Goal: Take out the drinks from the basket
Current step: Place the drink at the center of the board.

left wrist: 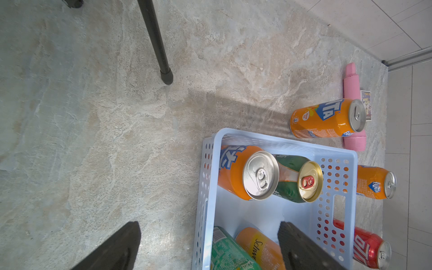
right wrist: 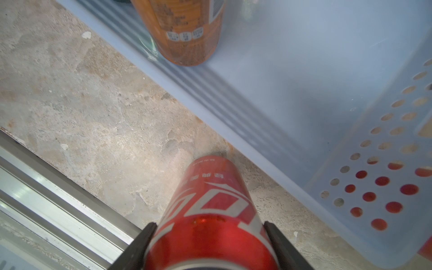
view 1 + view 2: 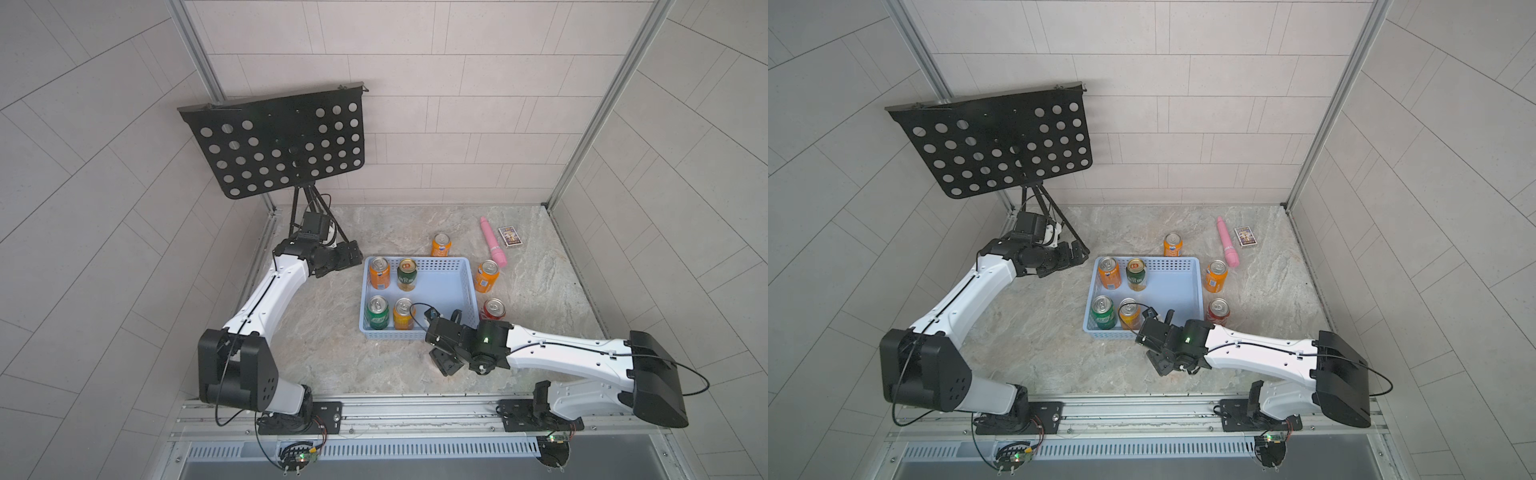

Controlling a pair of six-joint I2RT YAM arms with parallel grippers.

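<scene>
My right gripper [image 2: 209, 225] is clenched on a red can [image 2: 210, 205] with white lettering. Its base is at or just over the table [image 2: 93, 117], I can't tell which, right outside the basket [image 2: 304, 81] near wall. Left gripper [image 1: 209, 224] is spread wide and empty, by the basket's far left corner.

The basket is light blue with perforated sides, mid-table. Upright in its left half:
- orange can [image 3: 379, 272]
- dark green can [image 3: 406, 274], gold top
- bright green can [image 3: 377, 312]
- yellow-orange can [image 3: 403, 313]

Out on the table:
- second orange can [image 3: 440, 244], behind the basket
- third orange can [image 3: 487, 275], at its right side
- second red can [image 3: 493, 309], also at its right side
</scene>
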